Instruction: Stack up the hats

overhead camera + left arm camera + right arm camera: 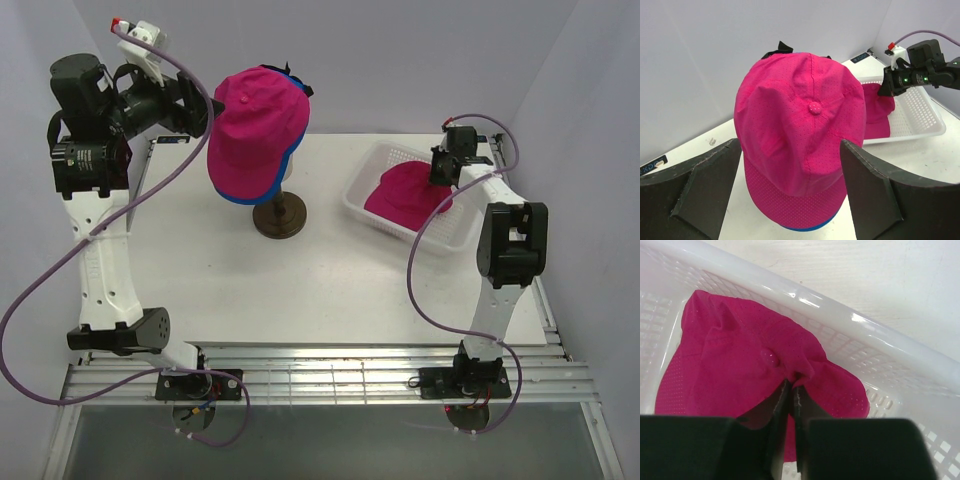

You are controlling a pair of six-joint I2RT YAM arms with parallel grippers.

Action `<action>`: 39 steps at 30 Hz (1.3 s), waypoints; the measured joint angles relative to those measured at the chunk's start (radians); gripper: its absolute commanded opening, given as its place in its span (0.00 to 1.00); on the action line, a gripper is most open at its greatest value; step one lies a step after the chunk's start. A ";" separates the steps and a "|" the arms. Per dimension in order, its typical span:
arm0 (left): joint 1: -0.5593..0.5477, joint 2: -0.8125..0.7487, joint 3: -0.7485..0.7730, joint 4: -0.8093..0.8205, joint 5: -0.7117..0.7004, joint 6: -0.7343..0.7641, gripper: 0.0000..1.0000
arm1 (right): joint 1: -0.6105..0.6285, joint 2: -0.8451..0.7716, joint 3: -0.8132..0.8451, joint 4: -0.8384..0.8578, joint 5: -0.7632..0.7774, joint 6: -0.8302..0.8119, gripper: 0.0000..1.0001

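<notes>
Pink hat (pixel 730 355) was clamped in R gripper (pixel 791 385) by crown fabric beside its button, lying in basket (pixel 840 315). L gripper (pixel 790 145) had fingers apart, facing 2nd pink hat (pixel 255 115) over blue hat (pixel 250 198). Soft, light, floppy; crown pinch shd hold.

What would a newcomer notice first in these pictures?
A bright pink cap sits over a blue cap on the dark stand, mid-table. At right, the right hand pinches a second pink cap lying in the white basket. The left hand is open beside the stacked caps.
</notes>
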 measured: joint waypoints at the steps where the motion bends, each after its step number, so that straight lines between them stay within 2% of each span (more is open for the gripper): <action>1: 0.000 0.000 0.000 -0.006 0.007 0.002 0.91 | 0.000 0.000 0.000 -0.003 0.000 -0.002 0.08; 6: 0.000 0.000 -0.002 -0.032 0.058 0.011 0.89 | 0.000 -0.017 0.000 -0.014 -0.001 -0.008 0.08; 9: 0.000 0.000 -0.002 -0.051 0.136 0.024 0.88 | 0.003 -0.076 -0.001 -0.024 -0.002 -0.013 0.08; 15: 0.000 -0.018 -0.037 -0.088 0.306 0.050 0.92 | 0.021 -0.362 -0.001 0.013 -0.067 -0.064 0.08; 19: 0.000 -0.044 -0.090 -0.097 0.356 0.054 0.98 | 0.048 -0.571 0.001 0.089 -0.129 -0.094 0.08; 25: -0.006 -0.084 -0.195 -0.074 0.422 0.034 0.98 | 0.095 -0.763 0.002 0.190 -0.184 -0.090 0.08; 31: -0.057 -0.117 -0.299 -0.012 0.473 -0.014 0.98 | 0.136 -0.842 0.002 0.329 -0.312 0.025 0.08; 39: -0.233 -0.115 -0.360 0.103 0.509 -0.120 0.98 | 0.230 -0.856 0.001 0.591 -0.448 0.261 0.08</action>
